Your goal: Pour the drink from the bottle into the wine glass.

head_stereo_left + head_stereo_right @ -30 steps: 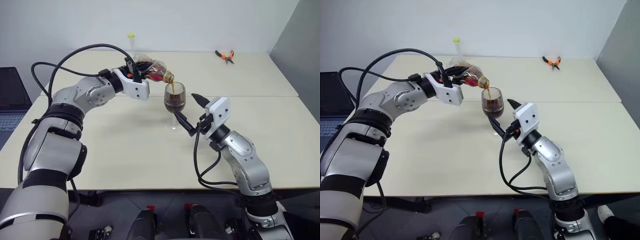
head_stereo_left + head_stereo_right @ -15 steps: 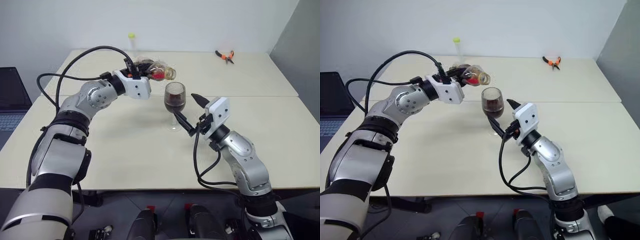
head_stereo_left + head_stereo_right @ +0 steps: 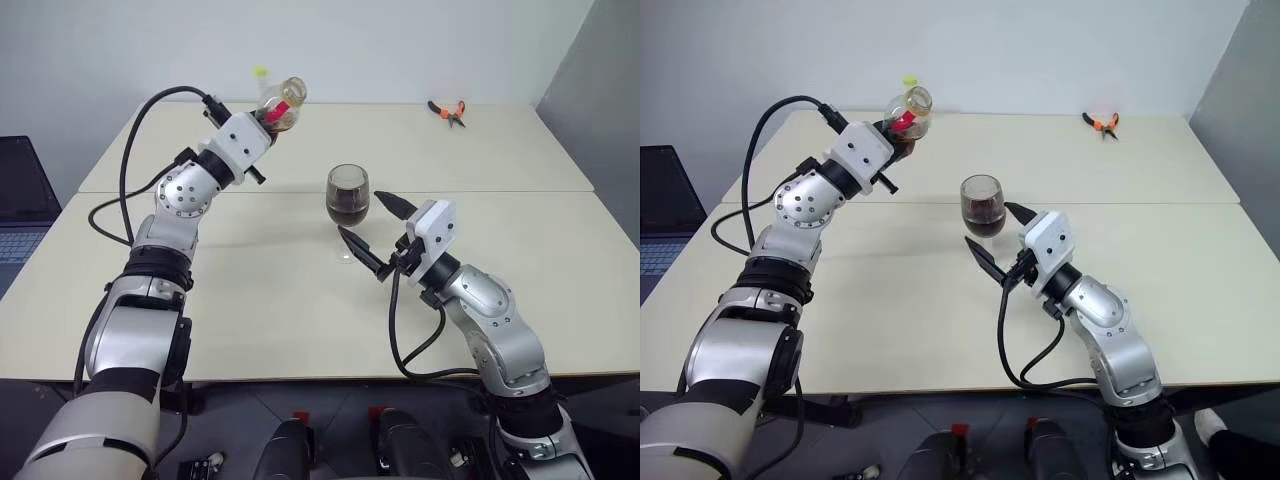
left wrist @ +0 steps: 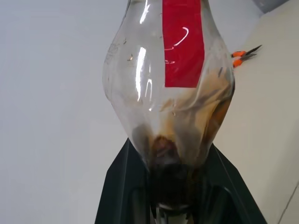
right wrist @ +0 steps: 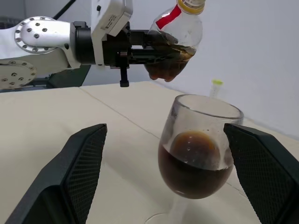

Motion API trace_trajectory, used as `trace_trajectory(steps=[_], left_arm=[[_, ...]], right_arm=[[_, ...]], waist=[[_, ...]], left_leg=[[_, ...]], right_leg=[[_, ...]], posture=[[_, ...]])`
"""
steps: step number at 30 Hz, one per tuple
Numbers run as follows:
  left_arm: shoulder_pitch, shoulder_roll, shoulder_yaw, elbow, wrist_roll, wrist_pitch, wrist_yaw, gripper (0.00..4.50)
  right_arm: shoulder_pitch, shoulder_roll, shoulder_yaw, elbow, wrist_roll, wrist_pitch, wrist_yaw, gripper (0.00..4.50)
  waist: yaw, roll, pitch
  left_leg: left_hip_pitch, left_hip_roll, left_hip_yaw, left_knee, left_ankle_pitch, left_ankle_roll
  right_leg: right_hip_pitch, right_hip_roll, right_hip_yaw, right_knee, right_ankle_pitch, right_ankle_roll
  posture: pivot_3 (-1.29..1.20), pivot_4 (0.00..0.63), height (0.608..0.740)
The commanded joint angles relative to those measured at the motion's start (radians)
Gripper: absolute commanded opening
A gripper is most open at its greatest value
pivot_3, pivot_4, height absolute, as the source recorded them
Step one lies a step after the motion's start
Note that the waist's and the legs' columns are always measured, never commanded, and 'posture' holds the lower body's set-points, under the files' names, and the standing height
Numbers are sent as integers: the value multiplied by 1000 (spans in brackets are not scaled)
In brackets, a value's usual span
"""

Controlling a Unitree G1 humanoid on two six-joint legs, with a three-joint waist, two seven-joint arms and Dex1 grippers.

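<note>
The left gripper [image 3: 268,114] has swung the bottle [image 3: 283,100] up and away from the wine glass [image 3: 348,198], clamping it high above the tabletop. The right gripper [image 3: 368,232] gapes around the glass, mid-tabletop, half-full of drink [image 3: 347,211].

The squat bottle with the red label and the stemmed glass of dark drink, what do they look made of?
The squat clear bottle with the red label: probably thin plastic, glossy, its wall dented and creased. The clear stemmed wine glass: likely glass, smooth and rigid with an even rim, though clear hard plastic can't be ruled out.
</note>
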Motion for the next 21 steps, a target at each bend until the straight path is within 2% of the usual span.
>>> trace_trajectory(steps=[1, 8, 11, 17, 21], left_arm=[[75, -8, 82, -139, -82, 102, 20, 644], [251, -60, 208, -318, -198, 316, 90, 642], [305, -93, 240, -363, -235, 366, 112, 642], [361, -171, 294, -379, -311, 440, 129, 642], [366, -186, 306, -347, -317, 438, 140, 642]], right_arm=[[-12, -39, 8, -106, 55, 56, 54, 4287], [-54, -91, 12, -168, 150, 169, 118, 4287], [-74, -106, 29, -150, 145, 195, 125, 4287], [-106, -102, 73, -86, 93, 205, 102, 4287], [-116, -99, 94, -70, 76, 219, 103, 4287]], waist=[[-1, 0, 0], [1, 0, 0], [6, 0, 0], [10, -1, -1], [10, -1, -1]], left_leg=[[0, 0, 0, 0, 0, 0], [0, 2, -1, 1, 0, 0], [1, 2, -1, 1, 0, 0], [1, 2, -1, 1, 0, 0], [1, 2, -1, 1, 0, 0]], right_leg=[[0, 0, 0, 0, 0, 0], [0, 0, 0, 0, 0, 0], [1, 0, -1, 0, 0, 0], [1, 0, -1, 0, 0, 0], [1, 0, -1, -1, 0, 0]], posture=[[0, 150, 740], [0, 150, 740], [0, 150, 740], [0, 150, 740], [0, 150, 740]])
